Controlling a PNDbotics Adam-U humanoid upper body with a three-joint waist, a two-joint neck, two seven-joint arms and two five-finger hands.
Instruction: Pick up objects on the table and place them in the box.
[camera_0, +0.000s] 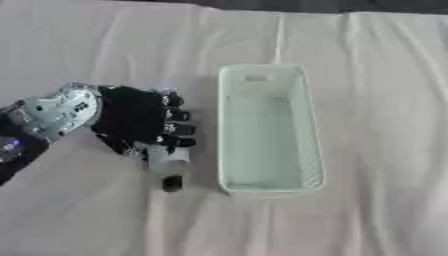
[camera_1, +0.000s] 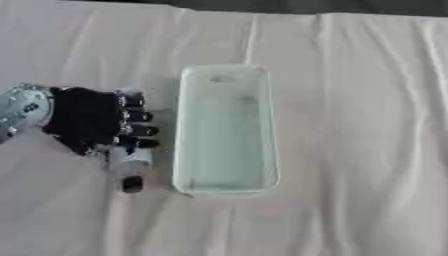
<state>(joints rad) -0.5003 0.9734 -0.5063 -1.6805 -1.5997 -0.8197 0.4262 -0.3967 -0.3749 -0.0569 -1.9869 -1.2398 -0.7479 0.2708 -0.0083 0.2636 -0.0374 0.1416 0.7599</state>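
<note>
The robot's left hand (camera_0: 131, 122) hovers low over the cloth-covered worktop (camera_0: 367, 210), back of the hand upward, fingers (camera_0: 175, 129) curled toward the box. Below the fingers, at the thumb side, sits a small light cylinder (camera_0: 168, 161) with a dark end (camera_0: 171, 184) pointing toward the near edge; the hand appears to be closed on it, though whether it is lifted or resting on the cloth cannot be told. The cylinder's long axis runs roughly near-to-far, close to parallel with the long side of the box (camera_0: 311, 145). That pale green box lies just beside the hand on its right, long axis also near-to-far, its near left corner only a short way from the cylinder, and nothing is visible inside it. No other loose objects show on the cloth. The right hand does not appear in either view, so the left is the working hand. By the look of it, the coming move is a short carry to the right, over the box's left wall, then a release inside.
</note>
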